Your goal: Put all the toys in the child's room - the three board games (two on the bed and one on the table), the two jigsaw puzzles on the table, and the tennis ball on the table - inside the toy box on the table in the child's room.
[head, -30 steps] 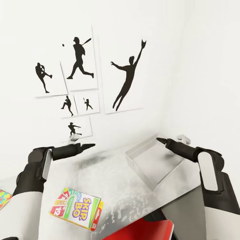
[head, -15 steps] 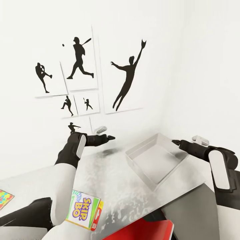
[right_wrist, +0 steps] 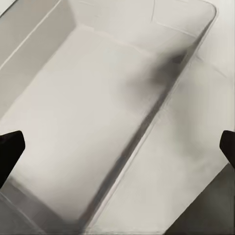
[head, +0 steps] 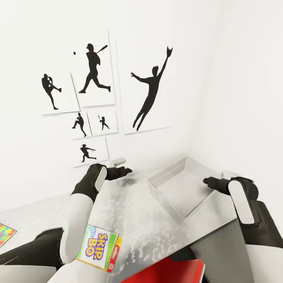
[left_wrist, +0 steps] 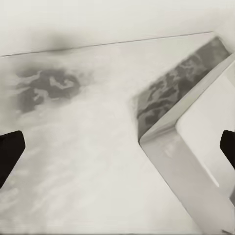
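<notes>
The left arm is being lowered toward the table (head: 133, 212) from where it was half a second ago, so that the left gripper (head: 125, 170) is now being held just above the surface, near the toy box (head: 157, 181) on its left side. In the left wrist view the fingers (left_wrist: 11, 152) are being kept wide apart, with nothing between them and a corner of the box (left_wrist: 161, 142) ahead.

The right arm is being drawn back and down as well; the right gripper (head: 207, 181) is now being held at the box's right rim. Its fingers (right_wrist: 11, 149) are also being kept wide and empty, over the bare box floor (right_wrist: 88, 122).

The box is being left empty: no toy is being carried by either arm. The Skip-Bo game (head: 100, 247) is lying on the table's near part, partly hidden by the left arm, a puzzle (head: 6, 234) is lying at the far left edge of the head view, and a red box (head: 173, 273) is showing at the bottom. The task is judged to be barely begun; both grippers may be being set to steady or shift the box.
</notes>
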Tool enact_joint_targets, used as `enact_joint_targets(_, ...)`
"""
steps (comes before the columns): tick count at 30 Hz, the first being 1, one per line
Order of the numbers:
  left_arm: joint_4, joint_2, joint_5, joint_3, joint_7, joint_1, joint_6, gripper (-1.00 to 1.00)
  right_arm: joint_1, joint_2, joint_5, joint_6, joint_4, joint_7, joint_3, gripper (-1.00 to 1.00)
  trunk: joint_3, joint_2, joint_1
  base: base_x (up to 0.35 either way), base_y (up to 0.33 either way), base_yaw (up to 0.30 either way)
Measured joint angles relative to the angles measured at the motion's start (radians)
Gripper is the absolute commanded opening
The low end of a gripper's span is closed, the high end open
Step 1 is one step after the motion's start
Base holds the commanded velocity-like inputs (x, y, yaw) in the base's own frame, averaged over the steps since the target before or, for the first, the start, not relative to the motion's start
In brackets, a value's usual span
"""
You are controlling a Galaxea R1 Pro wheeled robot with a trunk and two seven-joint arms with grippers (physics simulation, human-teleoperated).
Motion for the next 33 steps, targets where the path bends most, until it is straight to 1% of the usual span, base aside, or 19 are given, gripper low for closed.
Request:
enact_joint_targets(2, 0.027, 0.000, 0.003, -0.001, 0.002, 0.000, -0.013, 1.00, 0.000, 0.006, -0.002, 0.000, 0.026, -0.014, 0.045, 1.00, 0.000, 0.000, 0.000, 0.000, 0.000, 0.000)
enact_joint_targets(7, 0.053, 0.000, 0.005, -0.006, 0.004, 0.000, -0.024, 1.00, 0.001, 0.028, 0.000, 0.000, 0.041, -0.030, 0.077, 1.00, 0.000, 0.000, 0.000, 0.000, 0.000, 0.000)
enact_joint_targets(8, 0.056, 0.000, 0.006, -0.015, 0.002, 0.000, -0.027, 1.00, 0.001, 0.037, -0.001, 0.000, 0.043, -0.033, 0.082, 1.00, 0.000, 0.000, 0.000, 0.000, 0.000, 0.000)
enact_joint_targets(10, 0.058, 0.000, 0.006, -0.029, -0.001, 0.000, -0.033, 1.00, 0.001, 0.044, 0.001, 0.000, 0.045, -0.035, 0.085, 1.00, 0.000, 0.000, 0.000, 0.000, 0.000, 0.000)
enact_joint_targets(11, 0.060, 0.000, 0.008, -0.047, -0.005, 0.000, -0.037, 1.00, 0.002, 0.049, 0.001, 0.000, 0.048, -0.036, 0.087, 1.00, 0.000, 0.000, 0.000, 0.000, 0.000, 0.000)
enact_joint_targets(13, 0.061, 0.000, 0.012, -0.067, -0.011, 0.000, -0.040, 1.00, 0.003, 0.052, 0.001, 0.000, 0.049, -0.037, 0.089, 1.00, 0.000, 0.000, 0.000, 0.000, 0.000, 0.000)
enact_joint_targets(14, 0.061, 0.000, 0.024, -0.086, -0.023, 0.000, -0.042, 1.00, 0.004, 0.054, 0.001, 0.000, 0.050, -0.037, 0.089, 1.00, 0.000, 0.000, 0.000, 0.000, 0.000, 0.000)
enact_joint_targets(16, 0.062, 0.000, 0.048, -0.105, -0.039, 0.000, -0.042, 1.00, 0.004, 0.055, 0.001, 0.000, 0.051, -0.038, 0.090, 1.00, 0.000, 0.000, 0.000, 0.000, 0.000, 0.000)
enact_joint_targets(17, 0.062, 0.000, 0.064, -0.116, -0.049, 0.000, -0.042, 1.00, 0.004, 0.056, 0.000, 0.000, 0.051, -0.038, 0.090, 1.00, 0.000, 0.000, 0.000, 0.000, 0.000, 0.000)
enact_joint_targets(18, 0.061, 0.000, 0.102, -0.142, -0.070, 0.000, -0.040, 1.00, 0.004, 0.057, 0.000, 0.000, 0.051, -0.038, 0.091, 1.00, 0.000, 0.000, 0.000, 0.000, 0.000, 0.000)
enact_joint_targets(20, 0.057, 0.000, 0.140, -0.174, -0.095, 0.000, -0.038, 1.00, 0.005, 0.057, 0.000, 0.000, 0.052, -0.037, 0.091, 1.00, 0.000, 0.000, 0.000, 0.000, 0.000, 0.000)
enact_joint_targets(21, 0.053, -0.001, 0.178, -0.212, -0.120, 0.000, -0.035, 1.00, 0.005, 0.057, -0.001, 0.000, 0.051, -0.037, 0.091, 1.00, 0.000, 0.000, 0.000, 0.000, 0.000, 0.000)
enact_joint_targets(22, 0.047, -0.001, 0.216, -0.260, -0.141, 0.000, -0.033, 1.00, 0.005, 0.058, -0.002, 0.000, 0.051, -0.037, 0.092, 1.00, 0.000, 0.000, 0.000, 0.000, 0.000, 0.000)
enact_joint_targets(26, 0.020, -0.001, 0.283, -0.369, -0.167, 0.000, -0.031, 1.00, 0.004, 0.060, -0.003, 0.000, 0.051, -0.037, 0.092, 1.00, 0.000, 0.000, 0.000, 0.000, 0.000, 0.000)
enact_joint_targets(27, 0.000, -0.001, 0.316, -0.423, -0.174, 0.000, -0.030, 1.00, 0.003, 0.063, -0.003, 0.000, 0.051, -0.037, 0.092, 1.00, 0.000, 0.000, 0.000, 0.000, 0.000, 0.000)
enact_joint_targets(28, -0.010, -0.001, 0.332, -0.451, -0.176, 0.000, -0.030, 1.00, 0.003, 0.065, -0.003, 0.000, 0.050, -0.037, 0.092, 1.00, 0.000, 0.000, 0.000, 0.000, 0.000, 0.000)
enact_joint_targets(29, -0.026, -0.001, 0.369, -0.499, -0.179, 0.000, -0.030, 1.00, 0.002, 0.068, -0.004, 0.000, 0.050, -0.037, 0.092, 1.00, 0.000, 0.000, 0.000, 0.000, 0.000, 0.000)
enact_joint_targets(32, -0.042, -0.001, 0.430, -0.555, -0.180, 0.000, -0.030, 1.00, 0.002, 0.072, -0.004, 0.000, 0.050, -0.038, 0.091, 1.00, 0.000, 0.000, 0.000, 0.000, 0.000, 0.000)
enact_joint_targets(33, -0.050, -0.001, 0.469, -0.579, -0.179, 0.000, -0.029, 1.00, 0.001, 0.074, -0.003, 0.000, 0.050, -0.038, 0.091, 1.00, 0.000, 0.000, 0.000, 0.000, 0.000, 0.000)
